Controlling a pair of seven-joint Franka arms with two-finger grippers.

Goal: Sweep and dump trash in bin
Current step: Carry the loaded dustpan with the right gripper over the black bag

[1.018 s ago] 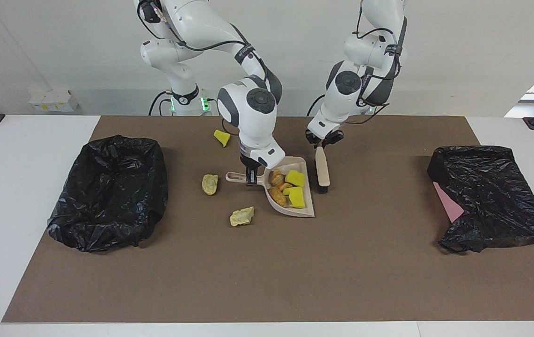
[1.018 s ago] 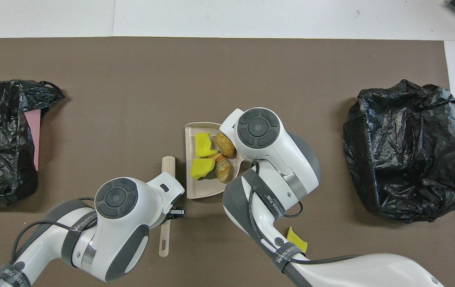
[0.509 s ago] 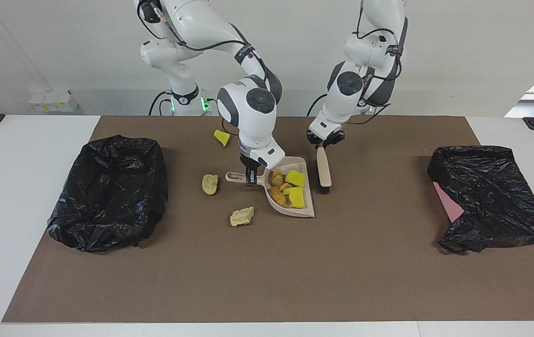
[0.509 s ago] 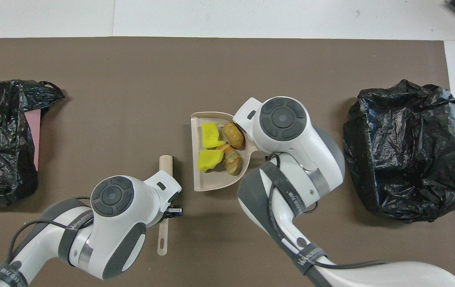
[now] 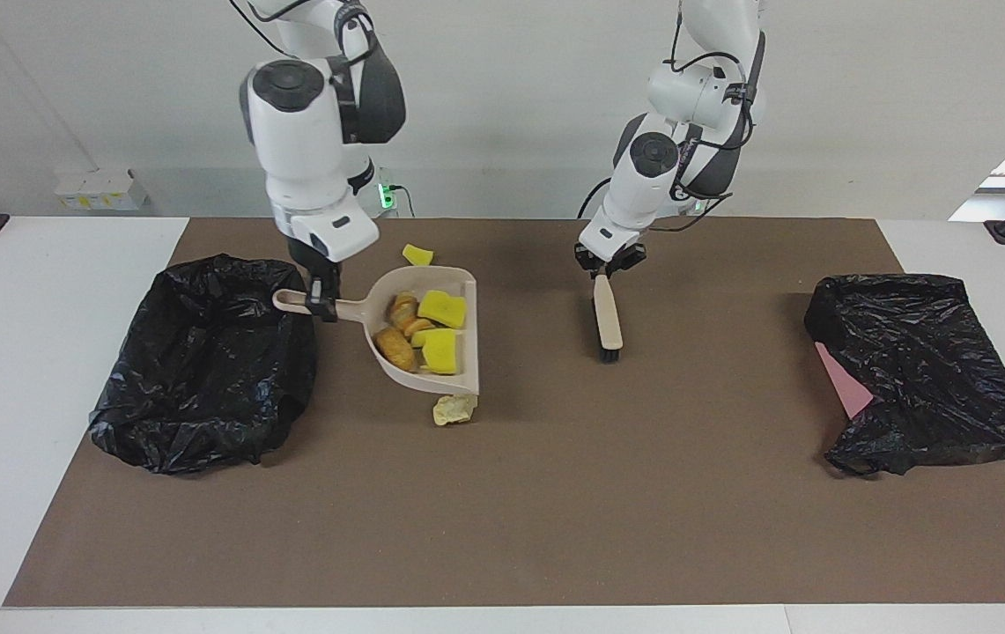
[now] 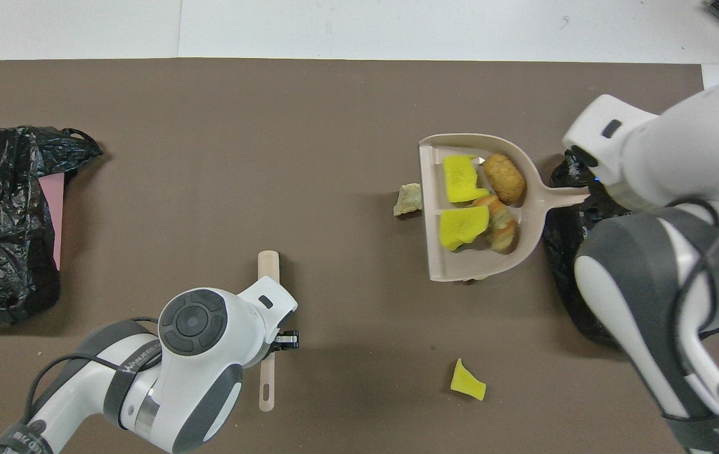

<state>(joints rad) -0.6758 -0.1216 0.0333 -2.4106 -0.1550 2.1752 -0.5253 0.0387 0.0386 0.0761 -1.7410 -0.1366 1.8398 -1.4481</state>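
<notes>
My right gripper (image 5: 323,308) is shut on the handle of the beige dustpan (image 5: 405,282), held level above the mat beside the black-bagged bin (image 5: 203,361). The pan (image 6: 454,265) carries trash: two yellow sponge bits (image 5: 442,308) and two brown bread-like lumps (image 5: 395,345). A tan scrap (image 5: 454,409) lies on the mat at the pan's open edge. A yellow scrap (image 5: 418,255) lies nearer to the robots (image 6: 467,380). My left gripper (image 5: 608,269) is shut on the handle of the beige brush (image 5: 608,321), whose bristles rest on the mat.
A second black bag (image 5: 925,370) with a pink sheet (image 5: 846,383) under its edge lies at the left arm's end of the brown mat (image 5: 555,511). The right arm's wrist covers part of the bin (image 6: 561,252) in the overhead view.
The right arm has lifted the loaded dustpan and carried it toward the bin at its end of the table. A tan lump seen earlier is now hidden. The left arm and brush barely moved.
</notes>
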